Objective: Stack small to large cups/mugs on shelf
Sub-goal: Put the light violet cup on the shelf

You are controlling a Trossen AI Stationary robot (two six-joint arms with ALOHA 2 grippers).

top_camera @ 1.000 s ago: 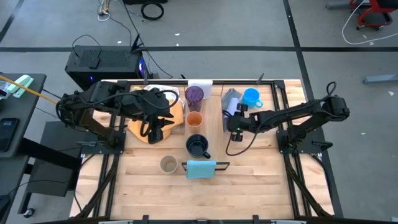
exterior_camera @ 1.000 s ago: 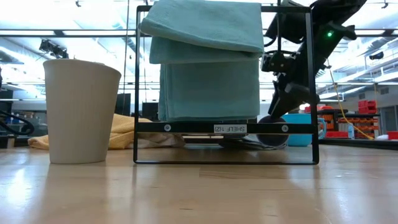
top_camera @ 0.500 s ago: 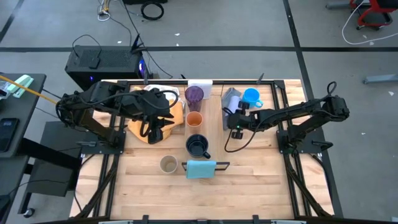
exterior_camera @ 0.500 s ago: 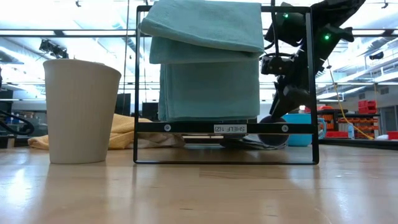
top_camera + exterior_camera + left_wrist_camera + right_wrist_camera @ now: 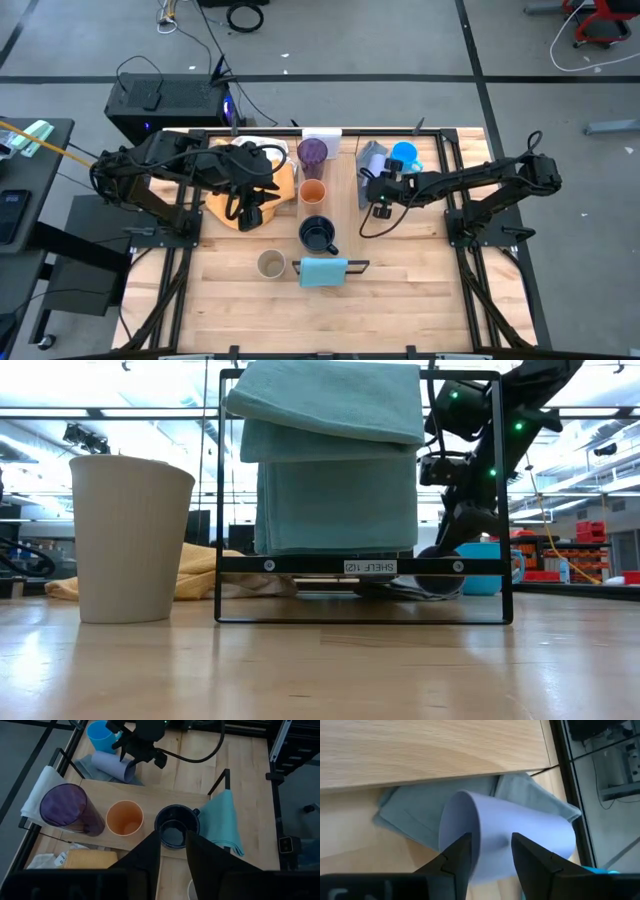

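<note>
Lavender cup sideways, mouth toward table front.

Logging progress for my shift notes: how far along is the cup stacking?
Done: purple tumbler, orange cup and navy mug stand on the shelf. In hand: right end effector straddles the lavender cup, lying on the grey cloth. Left: blue mug, beige cup.

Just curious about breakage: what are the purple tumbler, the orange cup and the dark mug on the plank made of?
Purple tumbler: likely see-through plastic; light passes through its wall. Orange cup: probably matte plastic, thin rim, no gloss. Navy mug: ceramic or hard plastic, cannot tell; thick rim, faint sheen.
</note>
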